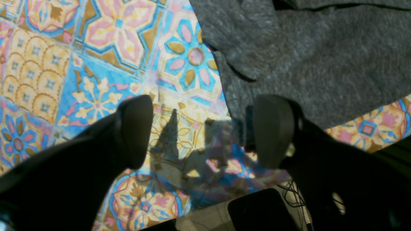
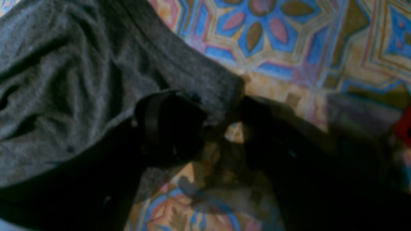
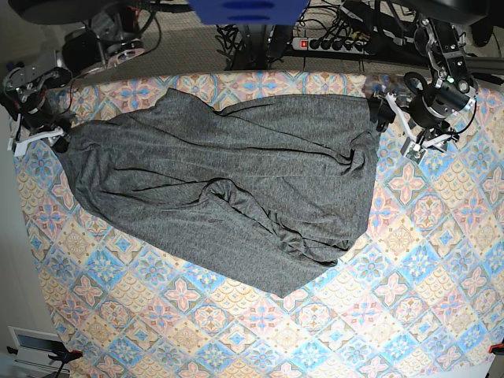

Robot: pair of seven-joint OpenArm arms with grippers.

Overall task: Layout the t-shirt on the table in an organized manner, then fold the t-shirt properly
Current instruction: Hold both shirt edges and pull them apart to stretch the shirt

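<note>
The t-shirt (image 3: 228,181) lies spread and wrinkled across the table (image 3: 409,299). The left gripper (image 1: 202,131), jaws apart, hovers at one corner; the right gripper (image 2: 221,128), jaws apart, straddles the opposite edge.

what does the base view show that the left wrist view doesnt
Only the base view shows the whole t-shirt spread wrinkled across the table, the right gripper at its far corner, and the power strip beside the table.

Only the left wrist view shows, close up, the left gripper with its jaws wide apart, nothing between them, one finger right at the shirt's edge, and bare tile pattern in the gap.

Both show the grey shirt on the tile-print table, and the left gripper beside the shirt's edge.
</note>
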